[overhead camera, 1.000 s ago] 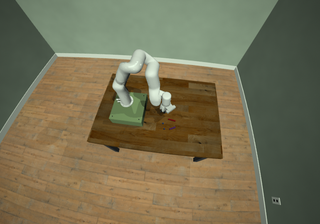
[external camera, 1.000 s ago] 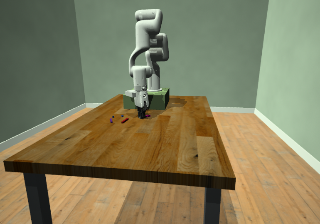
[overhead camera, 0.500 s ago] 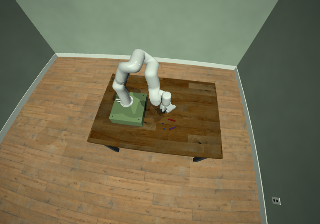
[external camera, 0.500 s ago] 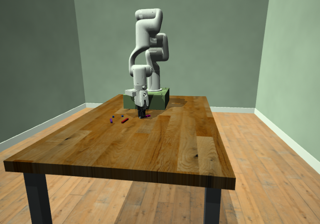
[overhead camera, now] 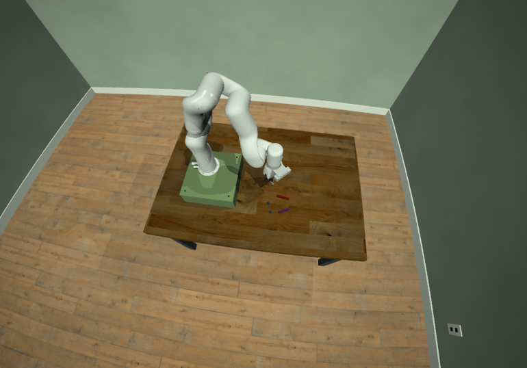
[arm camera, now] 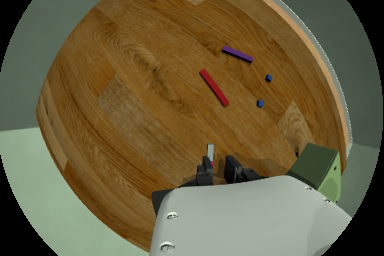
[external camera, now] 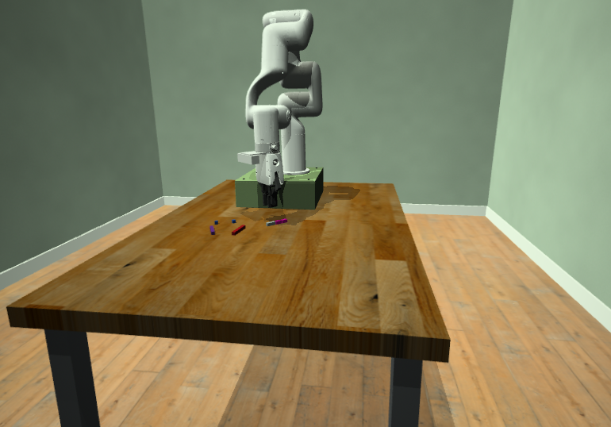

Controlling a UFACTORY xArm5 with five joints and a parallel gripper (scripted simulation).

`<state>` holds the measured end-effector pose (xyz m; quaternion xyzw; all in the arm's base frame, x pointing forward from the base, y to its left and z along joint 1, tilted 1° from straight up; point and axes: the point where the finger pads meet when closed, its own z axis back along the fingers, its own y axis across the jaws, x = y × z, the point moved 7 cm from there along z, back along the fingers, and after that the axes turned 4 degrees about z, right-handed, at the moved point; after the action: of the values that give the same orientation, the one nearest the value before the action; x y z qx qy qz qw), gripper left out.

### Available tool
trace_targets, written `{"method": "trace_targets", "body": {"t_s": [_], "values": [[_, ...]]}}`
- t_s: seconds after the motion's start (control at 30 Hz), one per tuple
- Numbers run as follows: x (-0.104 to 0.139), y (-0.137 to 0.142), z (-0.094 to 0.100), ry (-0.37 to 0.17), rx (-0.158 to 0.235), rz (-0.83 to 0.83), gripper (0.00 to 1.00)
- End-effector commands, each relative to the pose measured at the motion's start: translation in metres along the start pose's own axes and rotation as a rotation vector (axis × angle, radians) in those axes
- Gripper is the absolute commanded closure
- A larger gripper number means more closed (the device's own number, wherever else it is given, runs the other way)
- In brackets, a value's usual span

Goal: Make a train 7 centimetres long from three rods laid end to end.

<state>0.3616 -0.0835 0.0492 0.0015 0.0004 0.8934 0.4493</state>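
Parted narrowly above a slanting grey-and-magenta line

Seen nearest in the exterior view, across a glossy, wood-grained table [overhead camera: 334, 185] [external camera: 296, 284] [arm camera: 150, 28]: a slim red rod [overhead camera: 282, 196] [external camera: 238, 229] [arm camera: 214, 87] and a purple rod [overhead camera: 283, 210] [external camera: 212, 229] [arm camera: 237, 54]. Next, lying flat, end to end, a grey rod [overhead camera: 272, 182] [external camera: 270, 224] [arm camera: 210, 150] and magenta rods [overhead camera: 269, 180] [external camera: 281, 221] [arm camera: 211, 163], seemingly two, slanting from grey at near left to magenta at far right. Well leftward, two blue cube-like rods [overhead camera: 267, 202] [external camera: 233, 221] [arm camera: 260, 103]. Hovering behind, slightly open and holding nothing, the black-fingered gripper [overhead camera: 267, 178] [external camera: 270, 205] [arm camera: 216, 166]. Farther, a boxy green base [overhead camera: 191, 195] [external camera: 246, 195] [arm camera: 314, 160].
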Motion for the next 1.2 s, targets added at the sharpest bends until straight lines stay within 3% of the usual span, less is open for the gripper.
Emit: {"method": "trace_targets", "body": {"t_s": [0.0, 0.33, 0.37, 1.17], "values": [[0.000, -0.001, 0.016, 0.002, -0.001, 0.000, 0.76], [0.000, -0.001, 0.028, 0.002, -0.001, 0.000, 0.76], [0.000, -0.001, 0.028, 0.002, -0.001, 0.000, 0.00], [0.000, -0.001, 0.031, 0.002, -0.001, 0.000, 0.00]]}}
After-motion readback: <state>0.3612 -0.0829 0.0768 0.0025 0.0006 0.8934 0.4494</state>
